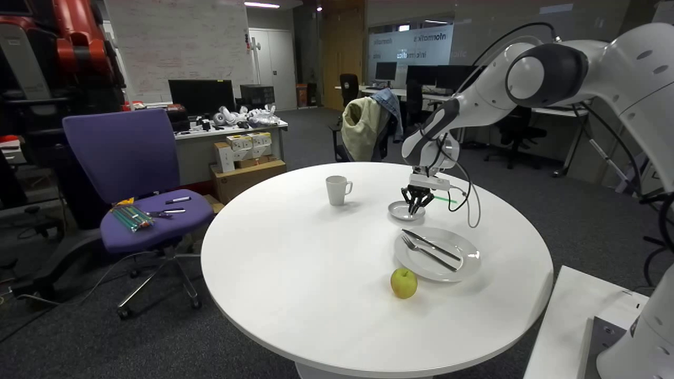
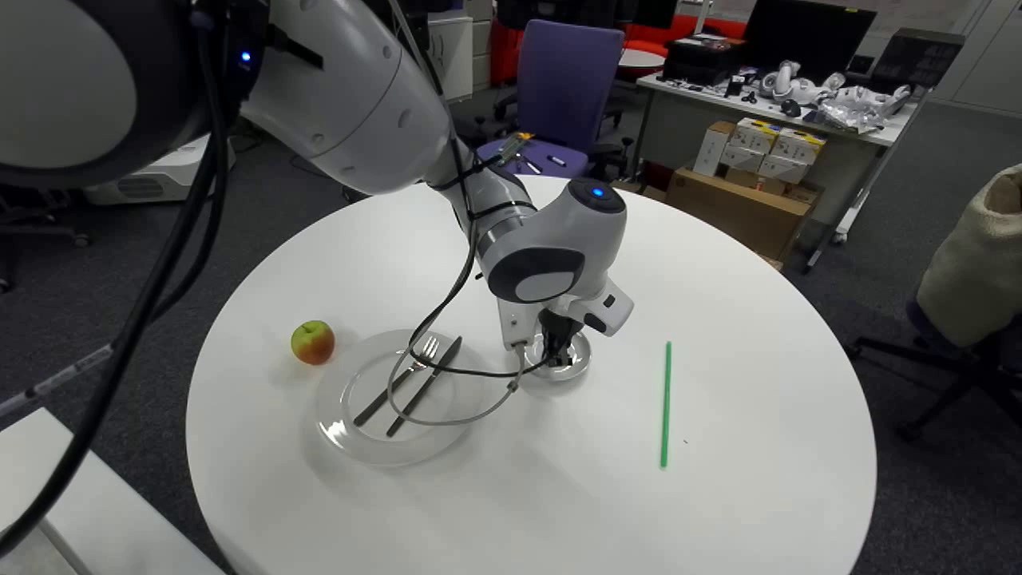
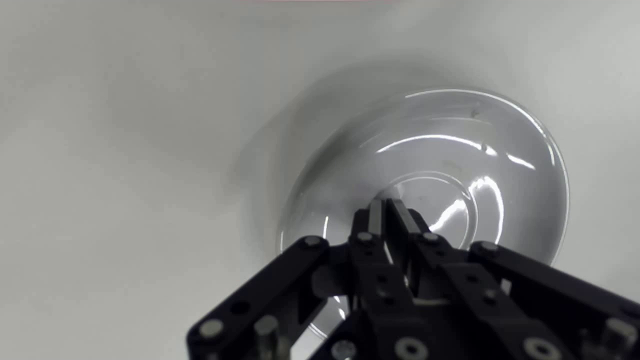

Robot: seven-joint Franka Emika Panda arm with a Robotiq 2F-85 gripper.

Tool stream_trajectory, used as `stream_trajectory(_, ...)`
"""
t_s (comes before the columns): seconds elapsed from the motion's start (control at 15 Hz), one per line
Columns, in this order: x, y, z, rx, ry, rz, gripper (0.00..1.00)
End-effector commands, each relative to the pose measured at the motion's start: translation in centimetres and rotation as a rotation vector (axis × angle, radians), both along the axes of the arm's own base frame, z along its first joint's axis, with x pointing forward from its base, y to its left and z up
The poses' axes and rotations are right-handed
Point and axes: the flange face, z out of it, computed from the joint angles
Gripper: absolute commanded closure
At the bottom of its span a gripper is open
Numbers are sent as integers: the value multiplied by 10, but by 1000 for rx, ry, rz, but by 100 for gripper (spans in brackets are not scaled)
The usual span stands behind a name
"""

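Pointing down, the black two-fingered gripper (image 3: 387, 201) has its jaws pinched together, a small, round, glossy grey saucer (image 3: 440, 160) directly beneath them.

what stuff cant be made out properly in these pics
Dish: in the wrist view, its lower part is hidden behind the jaws; whether they touch it is unclear.
Green stick: in an exterior view, partly hidden behind the jaws.
White mug: in an exterior view, hidden behind the arm.
Whiteboard: in an exterior view, its writing is too faint to read.
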Motion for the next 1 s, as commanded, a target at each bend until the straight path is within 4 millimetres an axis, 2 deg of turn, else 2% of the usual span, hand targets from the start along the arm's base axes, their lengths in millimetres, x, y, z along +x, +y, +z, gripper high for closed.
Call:
stream_trajectory(0.0, -32, -6, -5, 38, 108, 25, 88)
stream_trajectory(0.13, -39, -11, -6, 45, 156, 21, 89)
stream_trajectory(0.2, -42, -14, -6, 44, 169, 18, 95)
stream_trajectory(0.33, -45, -16, -7, 37, 192, 15, 99)
stream_trajectory(0.93, -47, -17, -9, -8, 230, 27, 100)
